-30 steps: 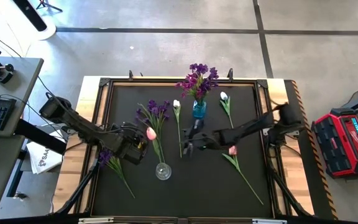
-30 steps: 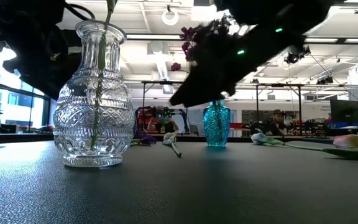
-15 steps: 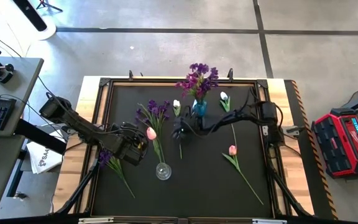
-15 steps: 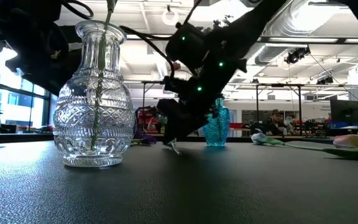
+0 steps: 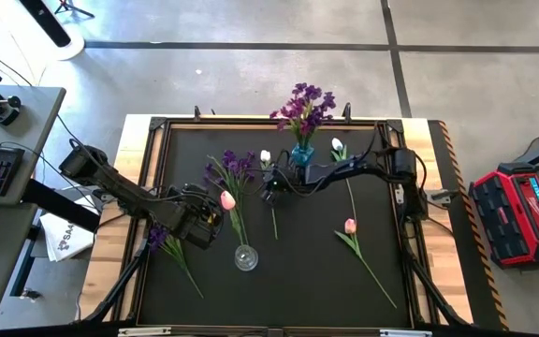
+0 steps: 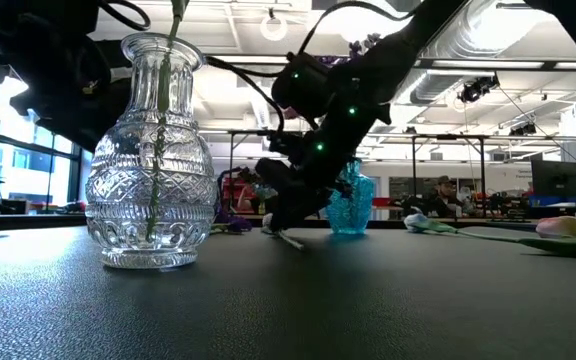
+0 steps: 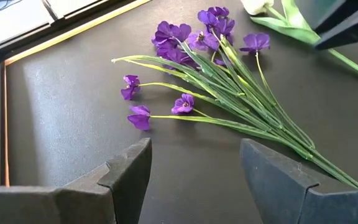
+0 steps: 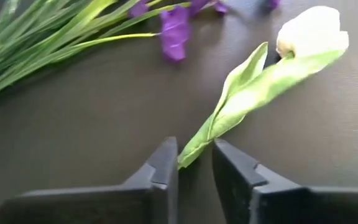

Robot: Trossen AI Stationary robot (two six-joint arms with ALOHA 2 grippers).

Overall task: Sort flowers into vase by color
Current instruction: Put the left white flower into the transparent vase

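My right gripper (image 5: 269,190) is down at the table over a white tulip (image 5: 266,156) that lies flat on the black mat. Its fingers are a narrow gap apart, on either side of the lower end of the tulip's leaf (image 8: 194,155). My left gripper (image 5: 211,213) is open and empty, hovering near a purple sprig (image 7: 204,74) that lies on the mat. A pink tulip (image 5: 227,199) stands with its stem in the clear glass vase (image 6: 148,170). A blue vase (image 5: 301,154) at the far side holds purple blooms. My right gripper comes at the white tulip slanting down from above, its fingers lying across the stem. One finger (image 8: 163,171) is right beside the leaf's lower end (image 8: 188,160); I cannot tell whether it touches. The tulip lies flat on the mat.
A second white tulip (image 5: 337,146) lies right of the blue vase. A pink tulip (image 5: 349,226) lies at the middle right. Another purple sprig (image 5: 160,237) lies under my left arm. The clear vase (image 5: 245,257) stands near the front.
My right gripper has gone from the table's middle toward the far left, to the white tulip, and down to the mat. The flowers on the mat have stayed where they were.
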